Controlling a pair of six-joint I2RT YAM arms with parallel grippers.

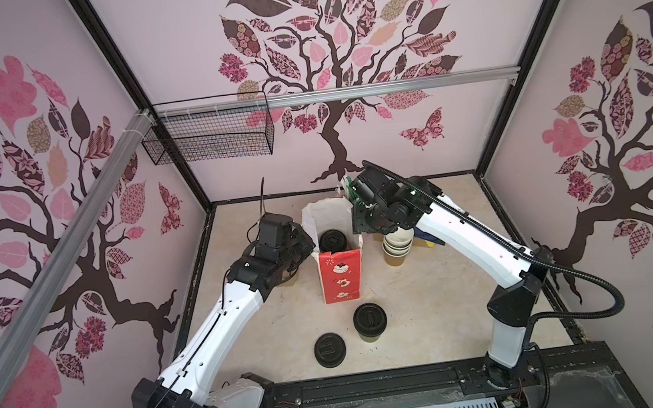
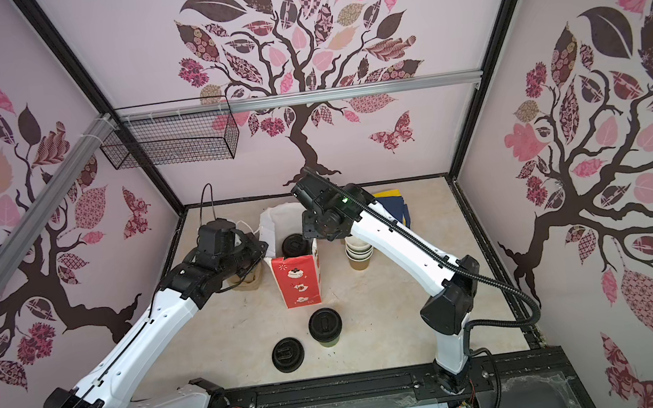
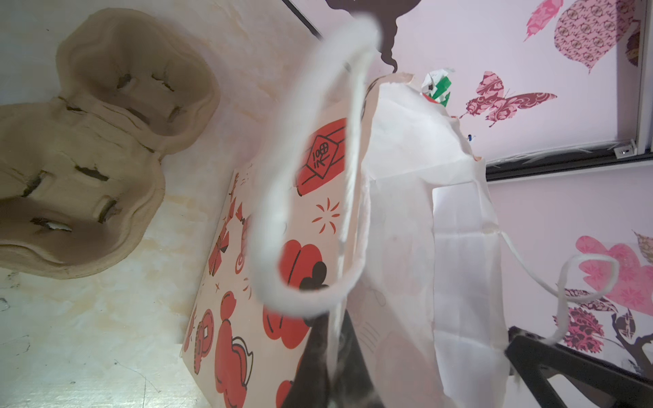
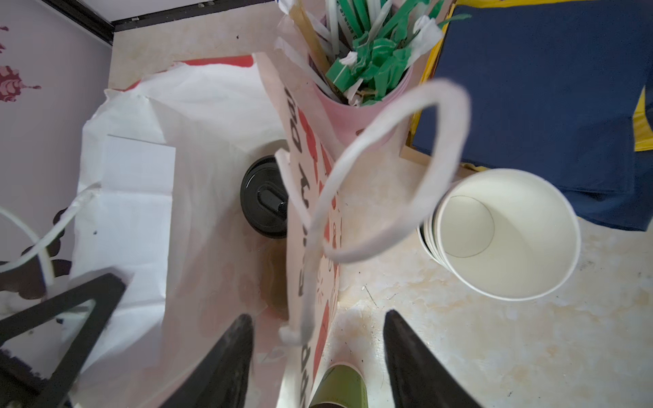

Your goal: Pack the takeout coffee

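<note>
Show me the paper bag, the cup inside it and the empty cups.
paper bag (image 1: 341,278), in a top view, red front
cup (image 1: 333,240), in a top view, black lid
empty cups (image 4: 509,233), right wrist view, white inside

both arms are built alike: long links cased in glossy white shells dotted with small dark screw holes, and matt black angular housings at the joints. along the left arm a thin black cable lies in the seam of the white shell. the right arm carries a ribbed black hose from wrist to base, with a wide loop beside the lower link. a small green light glows on its black wrist block. the right tool has two black fingers, broad at the root and tapering to blunt tips; the left tool shows the same dark matt fingers, blurred.
</note>
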